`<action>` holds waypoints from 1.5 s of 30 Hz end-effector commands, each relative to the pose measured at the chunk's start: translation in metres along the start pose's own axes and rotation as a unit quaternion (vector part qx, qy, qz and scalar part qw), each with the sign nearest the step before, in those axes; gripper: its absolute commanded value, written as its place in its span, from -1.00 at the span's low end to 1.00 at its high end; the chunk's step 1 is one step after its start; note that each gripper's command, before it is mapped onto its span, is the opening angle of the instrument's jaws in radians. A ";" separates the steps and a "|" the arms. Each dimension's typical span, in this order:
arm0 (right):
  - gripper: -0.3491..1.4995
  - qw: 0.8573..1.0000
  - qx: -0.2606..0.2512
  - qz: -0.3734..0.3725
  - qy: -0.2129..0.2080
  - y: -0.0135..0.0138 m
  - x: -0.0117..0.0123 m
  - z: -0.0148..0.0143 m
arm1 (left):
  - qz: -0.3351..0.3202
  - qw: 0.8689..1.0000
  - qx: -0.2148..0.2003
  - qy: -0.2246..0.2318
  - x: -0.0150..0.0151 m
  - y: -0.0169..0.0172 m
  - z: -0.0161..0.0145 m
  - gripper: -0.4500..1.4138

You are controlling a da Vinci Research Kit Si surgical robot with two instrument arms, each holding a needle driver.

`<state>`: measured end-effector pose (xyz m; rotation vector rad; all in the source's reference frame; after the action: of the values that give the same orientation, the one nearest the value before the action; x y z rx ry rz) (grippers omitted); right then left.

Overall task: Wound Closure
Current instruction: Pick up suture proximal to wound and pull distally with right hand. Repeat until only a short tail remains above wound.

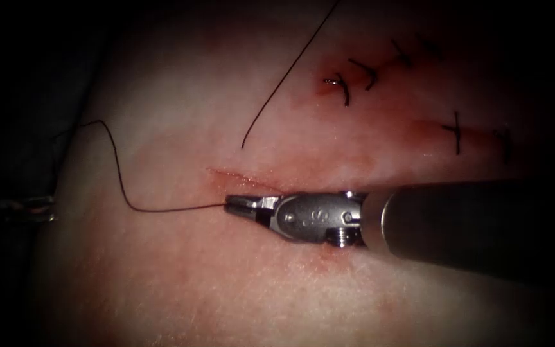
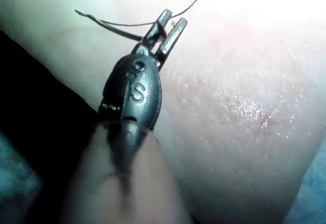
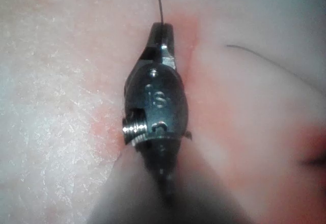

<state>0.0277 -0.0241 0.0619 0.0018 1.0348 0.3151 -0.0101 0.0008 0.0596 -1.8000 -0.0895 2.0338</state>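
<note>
Nearest to me, the right tool (image 1: 237, 204) reaches in from three o'clock, its thick shaft lying low across the tissue (image 1: 181, 283). Its jaws are pressed together on the thread (image 1: 162, 210), pinching it right at the tip; the right wrist view shows the same, the jaws (image 3: 161, 35) closed with the strand running straight off toward twelve o'clock. From the tip the thread trails toward nine o'clock, then arcs up and over toward the tissue's dark edge.

Just beyond the tip, at about twelve o'clock from it, lies an open cut (image 1: 242, 178), a short reddish slit with no stitch across it that I can see. That one looks like the work still left.

Out at nine o'clock, at the tissue's edge, sits the left tool (image 1: 27, 207), dim from here. In the left wrist view its jaws (image 2: 169, 30) stand slightly spread, with thread (image 2: 122, 24) crossing near their tips and the curved needle between them; whether they truly grip it I cannot say for sure.

I can make out the needle in the left wrist view, at the left tool's jaws.

Farther back, at about one o'clock, a row of dark stitches (image 1: 354, 77) already closes one cut, and two more stitches (image 1: 455, 132) cross another at two o'clock. A loose strand (image 1: 284, 80) runs from the middle up toward twelve o'clock. My guess: well along, one slit remaining.
</note>
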 end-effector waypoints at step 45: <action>0.56 0.993 0.041 -0.055 0.094 -0.0056 0.0064 -0.0047 | 0.017 0.996 0.050 -0.066 -0.0036 -0.0042 -0.0031 -1.00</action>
<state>0.0274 -0.0284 0.0525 -0.0247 1.2206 0.1686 -0.0052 0.0029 0.0631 -1.6119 0.0085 2.1435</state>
